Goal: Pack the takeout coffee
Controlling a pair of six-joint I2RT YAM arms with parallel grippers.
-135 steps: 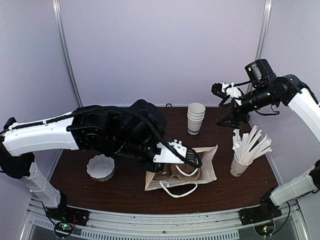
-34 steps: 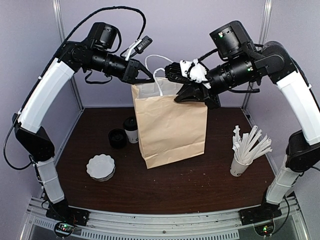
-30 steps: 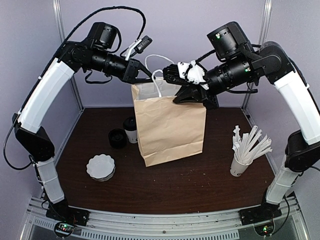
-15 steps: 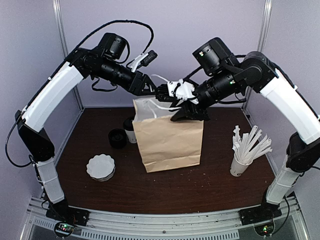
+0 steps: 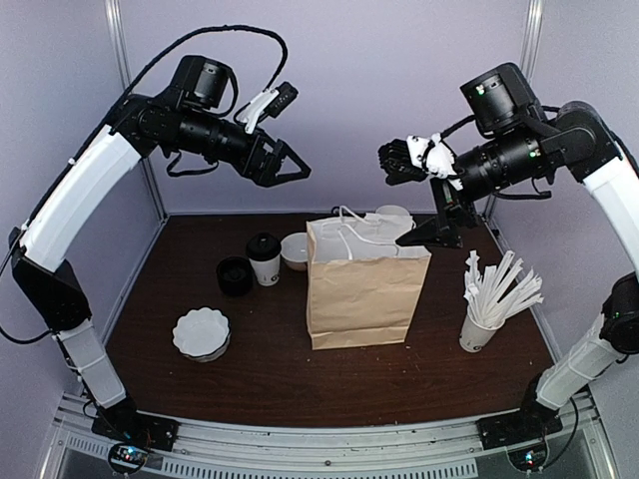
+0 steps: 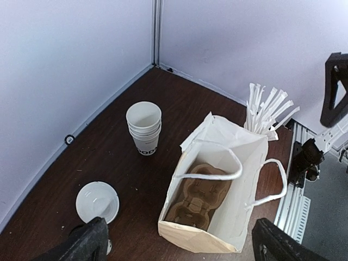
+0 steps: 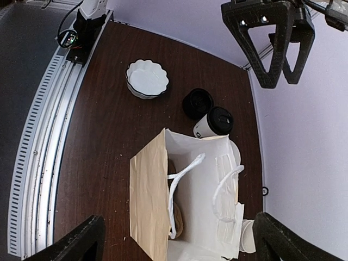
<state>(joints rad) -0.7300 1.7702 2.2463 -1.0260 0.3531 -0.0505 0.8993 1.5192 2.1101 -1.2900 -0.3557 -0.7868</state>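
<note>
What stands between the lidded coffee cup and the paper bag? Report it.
A small white dish sits on the table between the coffee cup and the paper bag, probably low enough to lift over. The bag's white handles droop across its open mouth.

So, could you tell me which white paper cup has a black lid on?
The single cup left of the paper bag; the nested stack behind it is open, and the right-hand cup holds wrapped sticks.

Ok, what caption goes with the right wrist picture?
Open brown paper bag standing upright beside a black-lidded white paper cup.
</note>
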